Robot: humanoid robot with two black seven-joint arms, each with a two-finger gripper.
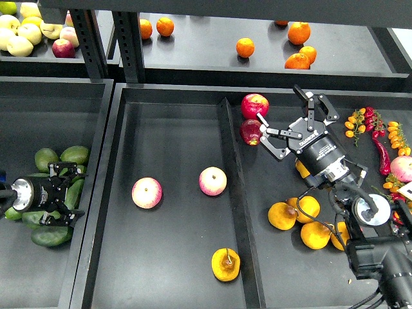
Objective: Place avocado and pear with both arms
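Two black arms, silver-capped joints

The right tool [283, 125] has black linkage fingers on a ribbed cylindrical wrist with white lettering, black cables and a round silver cap behind; the left tool [64, 193] is black too, with a silver disc at its wrist.

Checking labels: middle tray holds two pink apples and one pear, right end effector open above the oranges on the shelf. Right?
One slip: the right end effector is open, but the head view shows it beside the two red apples in the right tray, not above the oranges. The middle tray does hold two pink apples and one pear.
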